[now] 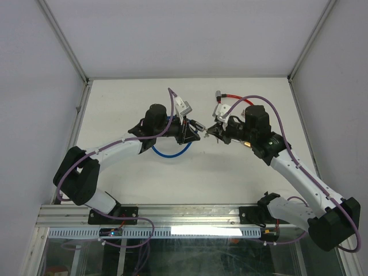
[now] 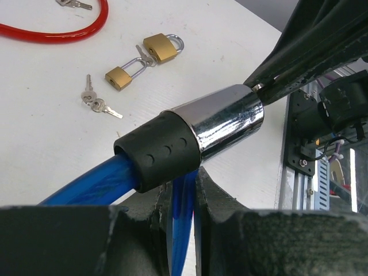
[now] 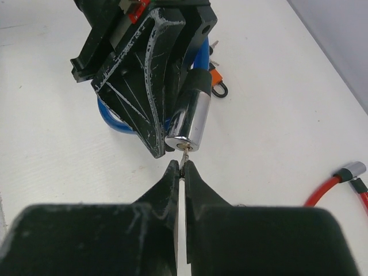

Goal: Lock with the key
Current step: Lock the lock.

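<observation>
Right pincer [image 3: 179, 168] pinches key [image 3: 184, 153], in line with lock cylinder [image 3: 192, 121].

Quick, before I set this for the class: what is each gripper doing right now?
Left gripper: closed, holding the blue cable lock.
Right gripper: closed, pinching the key at the lock's chrome end.

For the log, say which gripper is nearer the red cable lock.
Right. The right gripper pinches the key on the side nearer the red cable lock; the left gripper, holding the blue lock, is farther left.
</observation>
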Controlling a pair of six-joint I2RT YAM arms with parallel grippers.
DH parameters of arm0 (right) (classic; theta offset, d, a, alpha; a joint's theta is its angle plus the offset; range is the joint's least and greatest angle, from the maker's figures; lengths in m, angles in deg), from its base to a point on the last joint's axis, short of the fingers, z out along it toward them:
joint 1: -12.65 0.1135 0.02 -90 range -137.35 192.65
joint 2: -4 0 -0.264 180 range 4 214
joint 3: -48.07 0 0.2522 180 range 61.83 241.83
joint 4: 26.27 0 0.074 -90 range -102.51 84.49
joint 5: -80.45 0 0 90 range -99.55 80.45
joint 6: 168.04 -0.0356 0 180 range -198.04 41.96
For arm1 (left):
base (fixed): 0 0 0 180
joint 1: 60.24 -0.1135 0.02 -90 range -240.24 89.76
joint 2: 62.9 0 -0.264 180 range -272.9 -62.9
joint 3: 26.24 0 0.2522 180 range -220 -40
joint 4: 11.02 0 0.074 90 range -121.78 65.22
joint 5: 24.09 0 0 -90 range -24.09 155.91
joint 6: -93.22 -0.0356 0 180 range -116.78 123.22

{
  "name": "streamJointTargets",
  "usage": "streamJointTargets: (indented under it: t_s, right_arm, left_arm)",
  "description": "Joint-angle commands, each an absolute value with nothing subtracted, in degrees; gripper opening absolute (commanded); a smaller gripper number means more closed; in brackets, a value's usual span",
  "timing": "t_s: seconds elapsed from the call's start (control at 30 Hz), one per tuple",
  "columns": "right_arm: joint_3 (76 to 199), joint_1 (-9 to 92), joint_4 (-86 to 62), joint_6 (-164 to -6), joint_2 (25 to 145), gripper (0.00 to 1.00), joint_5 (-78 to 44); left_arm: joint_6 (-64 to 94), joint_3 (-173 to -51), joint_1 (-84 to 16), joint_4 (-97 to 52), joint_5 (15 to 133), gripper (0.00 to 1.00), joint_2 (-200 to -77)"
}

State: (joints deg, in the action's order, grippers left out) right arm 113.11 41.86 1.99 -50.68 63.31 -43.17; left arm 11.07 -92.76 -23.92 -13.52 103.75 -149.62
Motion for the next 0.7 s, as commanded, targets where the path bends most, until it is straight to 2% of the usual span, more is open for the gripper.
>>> streamJointTargets:
  t_s: [0.0,0.13,0.33,0.43,0.53,0.67]
  right_arm:
    - [116.33,42.22,2.48,-49.91,62.04,0.00,-43.53]
    - [117.66,39.51,2.48,-56.57,64.72,0.00,-51.03]
    - [118.42,34.44,-1.31,-73.31,71.75,0.00,-67.67]
    - [117.32,33.10,-5.79,-80.26,74.94,0.00,-72.62]
    - [116.19,32.61,-9.15,-84.38,76.43,0.00,-74.48]
    - [116.12,32.68,-8.30,-82.46,75.95,0.00,-72.94]
  left_arm:
    - [13.67,-96.72,-26.86,-18.73,94.13,0.00,-151.07]
    - [13.93,-97.81,-26.88,-19.82,95.53,0.00,-151.46]
    - [8.99,-89.13,-26.72,-6.20,97.36,0.00,-143.78]
    - [7.29,-87.80,-26.72,-5.26,94.67,0.00,-141.29]
    - [6.52,-87.63,-26.75,-6.66,91.35,0.00,-140.76]
    - [7.26,-86.97,-26.75,-7.63,90.71,0.00,-141.15]
